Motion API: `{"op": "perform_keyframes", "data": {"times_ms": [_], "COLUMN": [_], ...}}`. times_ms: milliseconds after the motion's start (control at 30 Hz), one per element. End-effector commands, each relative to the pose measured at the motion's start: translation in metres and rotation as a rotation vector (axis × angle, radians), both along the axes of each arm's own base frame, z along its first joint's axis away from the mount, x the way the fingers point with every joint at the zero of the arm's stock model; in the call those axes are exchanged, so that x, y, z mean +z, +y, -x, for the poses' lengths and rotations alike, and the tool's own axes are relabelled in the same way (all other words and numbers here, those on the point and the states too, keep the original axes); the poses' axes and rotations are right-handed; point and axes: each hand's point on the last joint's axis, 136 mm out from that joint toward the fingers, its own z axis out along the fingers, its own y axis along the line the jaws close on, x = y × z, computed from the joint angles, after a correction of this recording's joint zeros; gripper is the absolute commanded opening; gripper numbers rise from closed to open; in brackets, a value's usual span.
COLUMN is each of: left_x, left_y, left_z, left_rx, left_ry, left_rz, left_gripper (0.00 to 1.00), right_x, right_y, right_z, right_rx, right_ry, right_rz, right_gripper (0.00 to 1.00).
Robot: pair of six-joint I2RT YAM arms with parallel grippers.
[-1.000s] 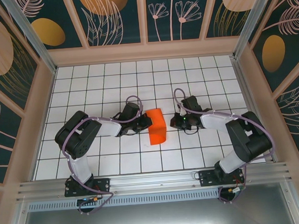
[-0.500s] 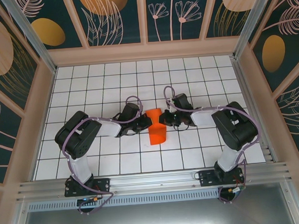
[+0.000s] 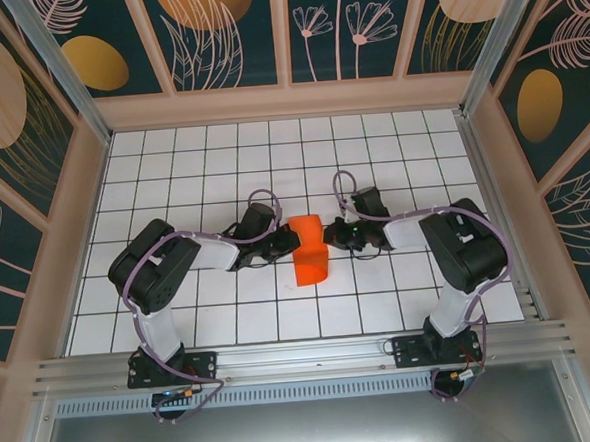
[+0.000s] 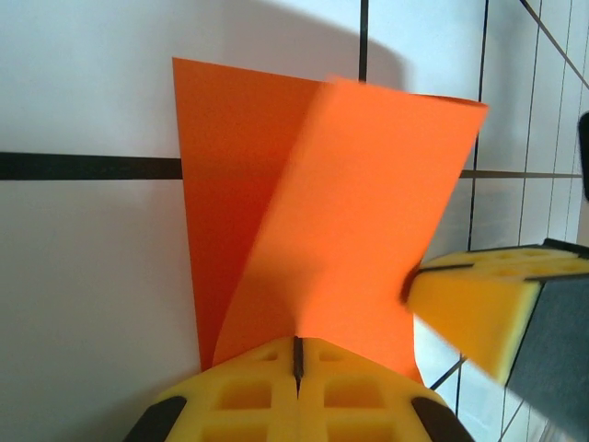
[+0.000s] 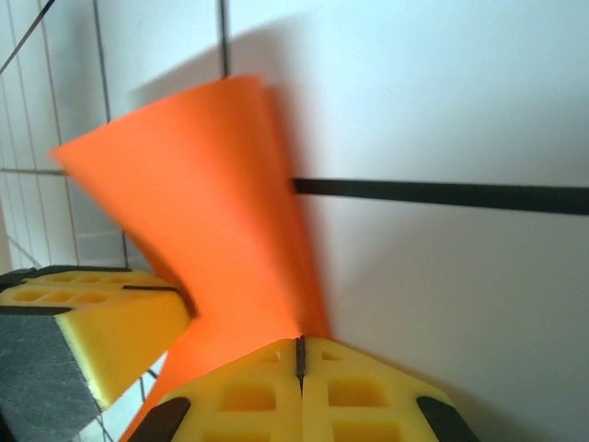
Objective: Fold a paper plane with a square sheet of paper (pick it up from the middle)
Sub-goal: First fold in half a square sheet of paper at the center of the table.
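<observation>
Square sheet of paper (image 3: 310, 258) sits mid-table (image 3: 192, 177), bowed up and partly folded. Left tool (image 3: 294, 239) and right tool (image 3: 327, 236) are both clamped shut on opposite edges. Risks: pulling apart tears it, uneven tension skews the crease, a thin edge slips out.

No text, label, brand, number or sign can be read in any view.
</observation>
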Motion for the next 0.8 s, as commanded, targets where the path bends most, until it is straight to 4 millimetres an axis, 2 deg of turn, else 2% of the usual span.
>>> {"op": "perform_keyframes", "data": {"times_ms": [0,100,167,300,433,600,667,767], "left_x": [-0.106,-0.105,-0.105,-0.105,-0.105,-0.106,-0.107,-0.107], "left_y": [0.084,0.082,0.082,0.081,0.082,0.083,0.084,0.086], "left_z": [0.069,0.068,0.068,0.067,0.068,0.070,0.072,0.073], "left_rx": [0.054,0.048,0.044,0.043,0.039,0.028,0.027,0.027], "left_ry": [0.289,0.286,0.286,0.284,0.283,0.285,0.289,0.289], "left_rz": [-0.409,-0.405,-0.404,-0.401,-0.403,-0.414,-0.416,-0.421], "left_gripper": [0.00,0.00,0.00,0.00,0.00,0.00,0.00,0.00], "right_x": [0.005,0.034,0.045,0.039,0.029,0.014,0.005,-0.009], "right_y": [-0.026,-0.005,0.013,0.041,0.057,0.055,0.048,0.026], "right_z": [-0.007,-0.010,-0.008,-0.007,-0.010,-0.021,-0.025,-0.031], "right_rx": [-0.072,-0.019,0.043,0.119,0.143,0.115,0.092,0.031], "right_ry": [-0.037,-0.100,-0.130,-0.118,-0.102,-0.087,-0.078,-0.062], "right_rz": [0.078,-0.005,-0.038,-0.043,-0.058,-0.038,-0.021,0.010], "right_gripper": [0.00,0.00,0.00,0.00,0.00,0.00,0.00,0.00]}}
